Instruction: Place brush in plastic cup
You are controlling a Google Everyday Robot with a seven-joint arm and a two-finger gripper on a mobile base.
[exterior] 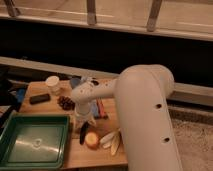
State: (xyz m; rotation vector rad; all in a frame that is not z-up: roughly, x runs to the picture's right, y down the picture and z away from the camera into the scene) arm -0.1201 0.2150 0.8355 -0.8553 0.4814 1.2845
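Observation:
My gripper point(83, 121) points down over the middle of the wooden table point(45, 90), at the end of my big white arm point(145, 115). The brush point(83, 136), slim and black, lies on the table just below the gripper, next to a round yellow-red fruit point(92, 141). I cannot tell whether the gripper touches it. The plastic cup point(75, 81), bluish and translucent, stands at the back of the table behind the gripper's wrist, partly hidden by it.
A green tray point(32, 142) fills the front left. A white opaque cup point(52, 83), a black rectangular block point(39, 98) and a dark grape cluster point(65, 102) sit at the back left. Pale banana pieces point(112, 140) lie front right. A red-blue item point(101, 110) lies beside the gripper.

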